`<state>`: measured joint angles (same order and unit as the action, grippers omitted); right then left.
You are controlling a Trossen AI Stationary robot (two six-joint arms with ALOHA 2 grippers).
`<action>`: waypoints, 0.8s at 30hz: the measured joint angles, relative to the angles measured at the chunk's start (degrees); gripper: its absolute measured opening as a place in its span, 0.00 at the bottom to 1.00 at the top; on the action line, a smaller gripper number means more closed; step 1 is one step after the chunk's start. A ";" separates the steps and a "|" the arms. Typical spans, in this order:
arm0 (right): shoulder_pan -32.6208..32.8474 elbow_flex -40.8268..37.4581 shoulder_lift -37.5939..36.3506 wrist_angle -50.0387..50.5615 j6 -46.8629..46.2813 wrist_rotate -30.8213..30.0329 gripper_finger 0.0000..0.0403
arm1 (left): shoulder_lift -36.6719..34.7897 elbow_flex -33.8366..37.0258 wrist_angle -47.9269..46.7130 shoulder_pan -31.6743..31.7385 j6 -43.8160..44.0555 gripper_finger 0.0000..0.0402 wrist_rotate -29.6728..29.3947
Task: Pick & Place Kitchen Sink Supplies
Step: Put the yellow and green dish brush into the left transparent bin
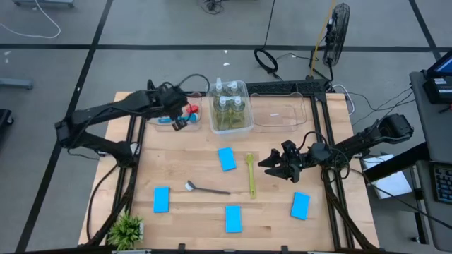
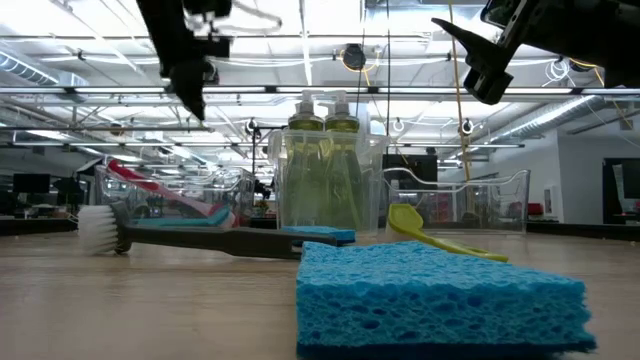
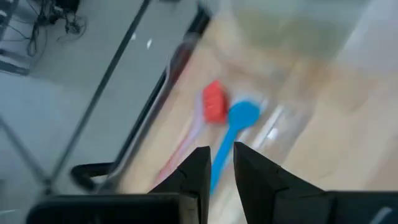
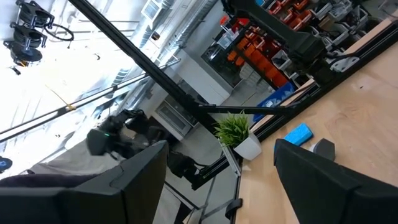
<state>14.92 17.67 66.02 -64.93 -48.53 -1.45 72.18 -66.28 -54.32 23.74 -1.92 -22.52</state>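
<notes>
Sponges [image 1: 227,159] lie scattered on wooden table [image 1: 176,169]

Grey floor [image 1: 141,28], standing fan [image 1: 337,32], ceiling lights

In the high view, the bottles [image 1: 230,106] are standing in the middle bin [image 1: 212,120] at upper centre. Brushes [image 1: 185,111] are lying in the bin to its left. Four sponges [image 1: 227,159] are lying spread across the table [image 1: 183,162] below.
</notes>
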 joint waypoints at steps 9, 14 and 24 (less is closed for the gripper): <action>0.17 0.00 -0.02 0.02 4.76 0.20 0.69 | -8.30 -3.32 -2.56 -12.09 30.05 0.19 8.99; 0.17 1.42 -0.01 5.36 6.21 0.61 0.69 | -8.52 -2.97 -2.18 -20.30 38.93 0.18 9.23; 1.68 16.95 0.00 46.07 6.48 4.56 0.69 | -9.04 8.16 9.99 -30.46 46.19 0.18 4.35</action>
<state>16.60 34.62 66.02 -18.86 -42.06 3.11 63.13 -58.12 -44.33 -6.72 44.27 -18.17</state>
